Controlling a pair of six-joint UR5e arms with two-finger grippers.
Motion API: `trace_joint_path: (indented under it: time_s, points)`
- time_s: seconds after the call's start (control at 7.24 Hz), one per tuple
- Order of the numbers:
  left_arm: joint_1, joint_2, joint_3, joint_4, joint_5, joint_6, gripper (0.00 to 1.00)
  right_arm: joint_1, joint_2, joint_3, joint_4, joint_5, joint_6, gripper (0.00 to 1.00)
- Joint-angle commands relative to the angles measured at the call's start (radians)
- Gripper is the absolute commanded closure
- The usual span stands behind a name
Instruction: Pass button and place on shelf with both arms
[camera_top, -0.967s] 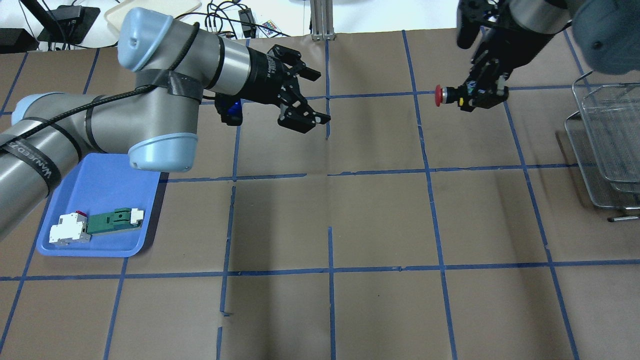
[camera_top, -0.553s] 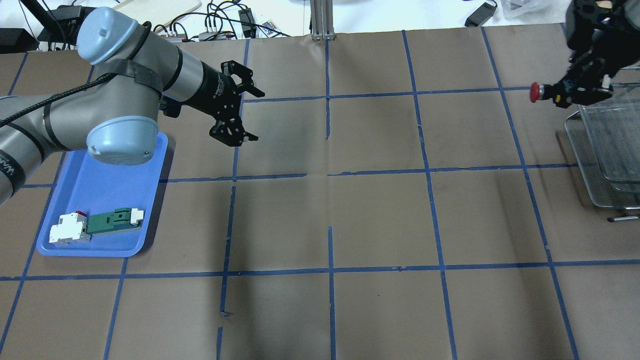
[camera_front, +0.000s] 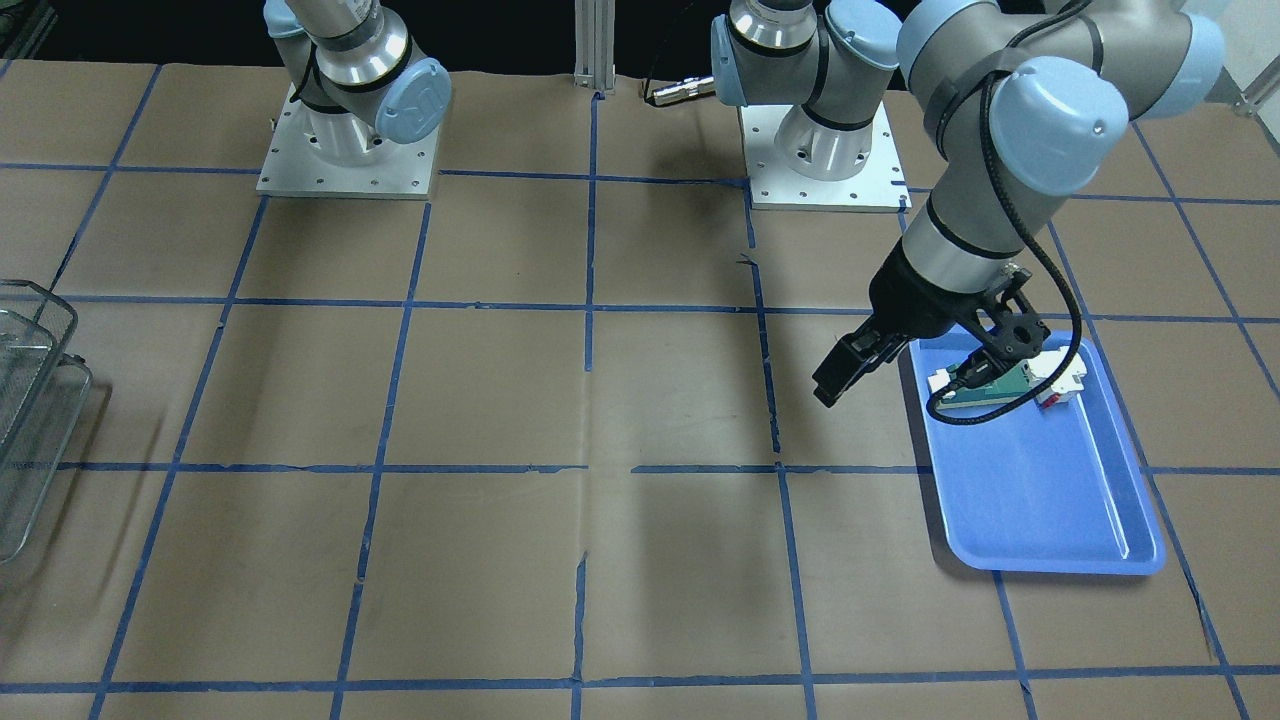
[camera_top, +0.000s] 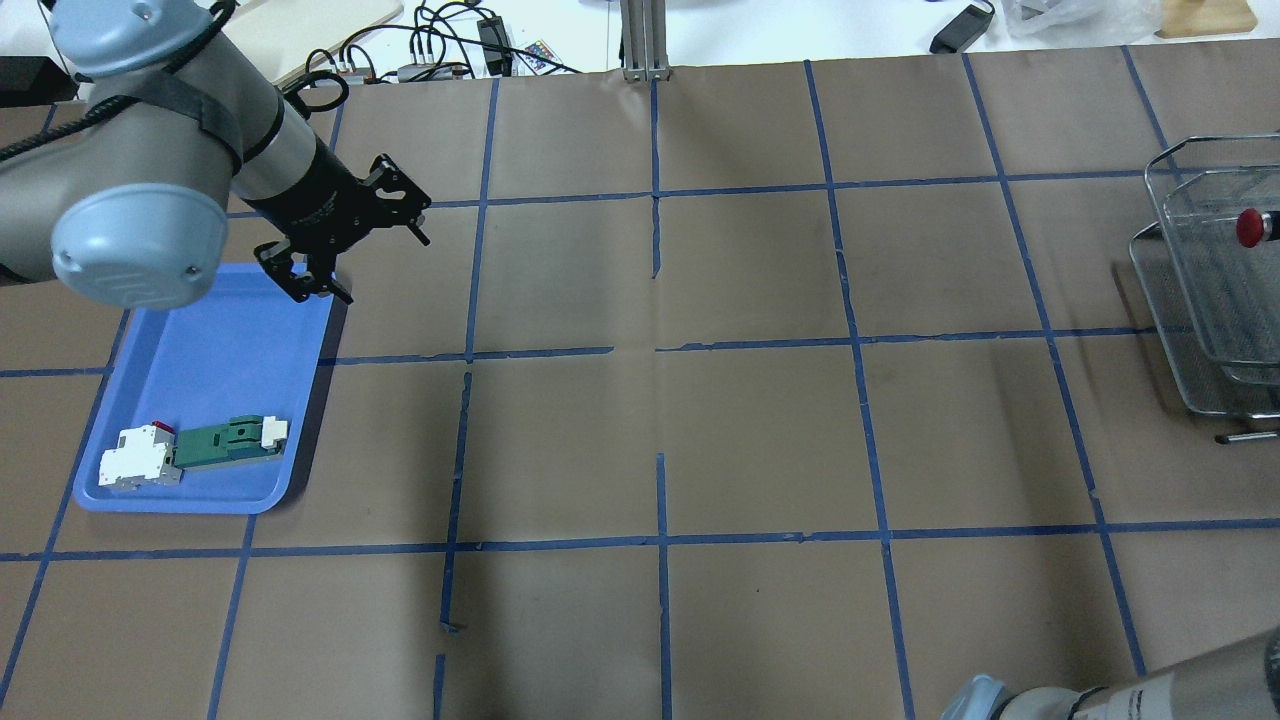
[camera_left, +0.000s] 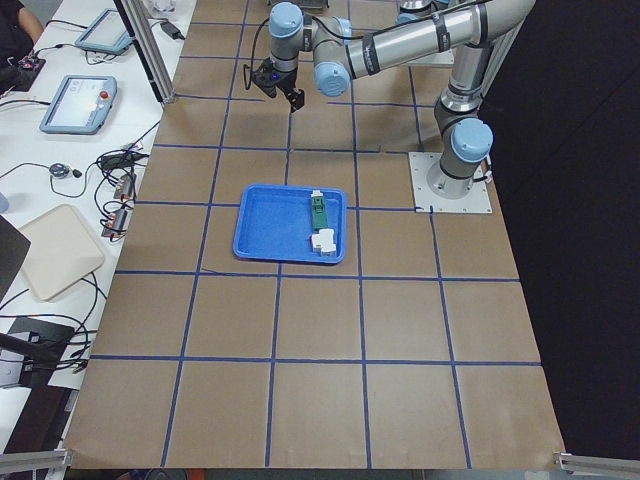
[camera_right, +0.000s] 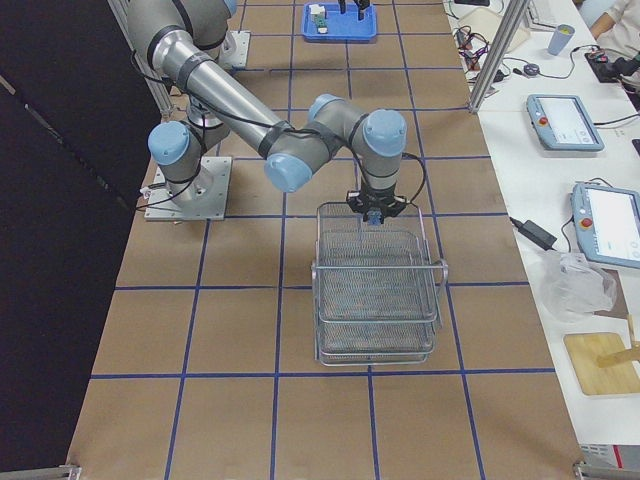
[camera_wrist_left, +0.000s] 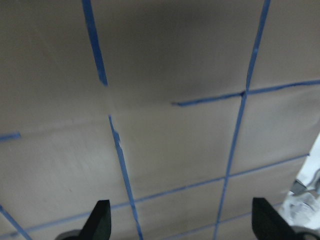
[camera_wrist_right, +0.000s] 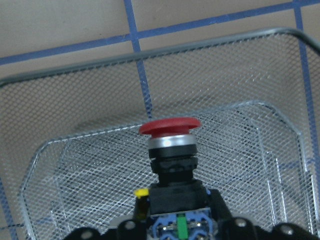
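The button (camera_wrist_right: 170, 131), with a red cap and black collar, sits in my right gripper (camera_wrist_right: 179, 225), which is shut on its rear block. It hangs over the upper basket of the wire-mesh shelf (camera_wrist_right: 225, 65); I cannot tell whether it touches the mesh. In the overhead view only the button's red cap (camera_top: 1248, 228) shows, over the shelf (camera_top: 1190, 300) at the right edge. The exterior right view shows the right gripper (camera_right: 372, 213) at the shelf's (camera_right: 378, 300) far rim. My left gripper (camera_top: 385, 268) is open and empty by the blue tray's far corner.
The blue tray (camera_top: 220, 370) at the left holds a green-and-white flat part (camera_top: 225, 443) and a white block with a red tip (camera_top: 140, 460). Blue tape lines grid the brown table. Cables lie past the far edge (camera_top: 450, 50). My right arm's elbow (camera_top: 1100, 695) shows at bottom right.
My right gripper has carried the button rightward, from over the table to over the shelf. My left arm has drawn back left, its open gripper now by the tray's corner.
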Motion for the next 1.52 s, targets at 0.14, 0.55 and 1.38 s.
trace_joint_path:
  time_s: [0.14, 0.55, 1.38]
  points:
    - [0.011, 0.038, 0.236, -0.386, 0.072, 0.352, 0.0, -0.02, 0.014, 0.007, 0.008, -0.003, -0.011, 0.05]
    - [-0.012, 0.031, 0.24, -0.39, 0.103, 0.442, 0.0, 0.03, -0.079, -0.006, 0.128, -0.004, 0.151, 0.0]
    - [-0.02, 0.184, 0.077, -0.384, 0.101, 0.551, 0.0, 0.534, -0.304, 0.008, 0.381, -0.011, 1.178, 0.0]
